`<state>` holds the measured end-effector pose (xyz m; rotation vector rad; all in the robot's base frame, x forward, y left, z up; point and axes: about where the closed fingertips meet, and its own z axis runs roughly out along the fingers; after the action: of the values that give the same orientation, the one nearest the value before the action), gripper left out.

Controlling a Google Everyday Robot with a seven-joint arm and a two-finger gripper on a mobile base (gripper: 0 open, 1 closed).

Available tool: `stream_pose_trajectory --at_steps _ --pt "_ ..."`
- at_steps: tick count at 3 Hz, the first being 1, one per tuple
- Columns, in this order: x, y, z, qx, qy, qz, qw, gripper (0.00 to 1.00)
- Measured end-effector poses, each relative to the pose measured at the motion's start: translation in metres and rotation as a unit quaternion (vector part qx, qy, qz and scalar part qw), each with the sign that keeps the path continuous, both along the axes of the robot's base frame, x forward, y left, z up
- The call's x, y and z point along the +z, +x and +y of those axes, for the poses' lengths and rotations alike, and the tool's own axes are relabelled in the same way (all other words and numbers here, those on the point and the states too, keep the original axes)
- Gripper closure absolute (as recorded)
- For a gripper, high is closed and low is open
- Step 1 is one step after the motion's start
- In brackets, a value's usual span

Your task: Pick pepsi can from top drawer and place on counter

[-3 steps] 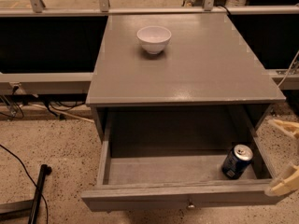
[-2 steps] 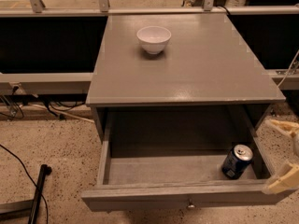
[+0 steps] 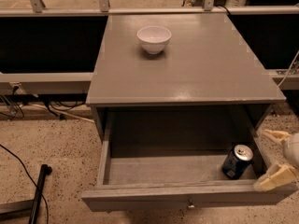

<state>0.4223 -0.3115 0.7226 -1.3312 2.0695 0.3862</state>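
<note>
Camera view shows a grey cabinet from above and in front. The drawer [image 3: 140, 169] is pulled out toward the camera, with a small knob [image 3: 190, 204] on its front panel. The can [image 3: 237, 161] stands inside the drawer, in the front right corner, close to the right wall and the front panel. It is dark blue with a silver top.

The gripper [image 3: 262, 158] is at the right edge of the view, just outside the drawer's right side and near the can. Its two pale fingers [image 3: 274, 177] are spread apart, so it is open and holds nothing. It does not touch the can.

The counter [image 3: 201, 64] is above the drawer. A white bowl [image 3: 153, 38] sits on it toward the back, well apart from the can. Black cables [image 3: 18, 160] lie on the speckled floor to the left.
</note>
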Motion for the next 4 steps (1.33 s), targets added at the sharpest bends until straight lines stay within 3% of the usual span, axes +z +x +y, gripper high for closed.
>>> stream_pose_trajectory --at_steps 2,3,4 --pt "-0.034 0.017 -0.007 -0.023 0.023 0.01 0.9994 0.0" --pt "-0.037 0.031 0.005 -0.016 0.033 -0.005 0.9993 0.16" --pt "-0.039 0.04 0.013 -0.012 0.046 -0.013 0.9988 0.4"
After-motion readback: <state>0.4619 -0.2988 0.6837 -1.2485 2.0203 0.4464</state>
